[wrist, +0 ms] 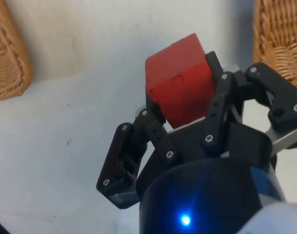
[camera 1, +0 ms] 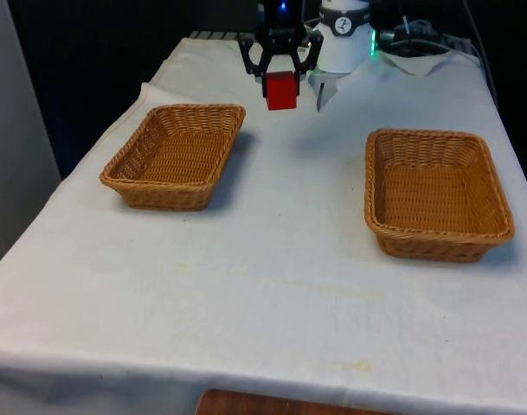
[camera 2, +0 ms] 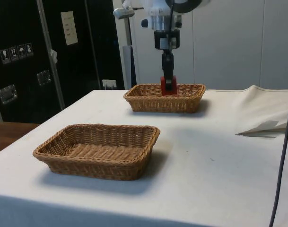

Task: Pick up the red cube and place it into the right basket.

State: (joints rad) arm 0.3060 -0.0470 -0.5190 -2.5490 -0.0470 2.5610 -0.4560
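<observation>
Two baskets flank the bench, and we note the end effector (camera 1: 281,76) clamped on the red cube (camera 1: 281,90), held aloft between them (nearer the far end), so the right basket (camera 1: 175,156) lies toward the front view's right.

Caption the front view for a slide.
Gripper holds the red cube above the table, between two wicker baskets.

Both baskets (wrist: 9,53) (wrist: 280,39) cut off by wrist frame edges; red cube's (wrist: 180,78) underside hidden by gripper (wrist: 182,117).
</observation>
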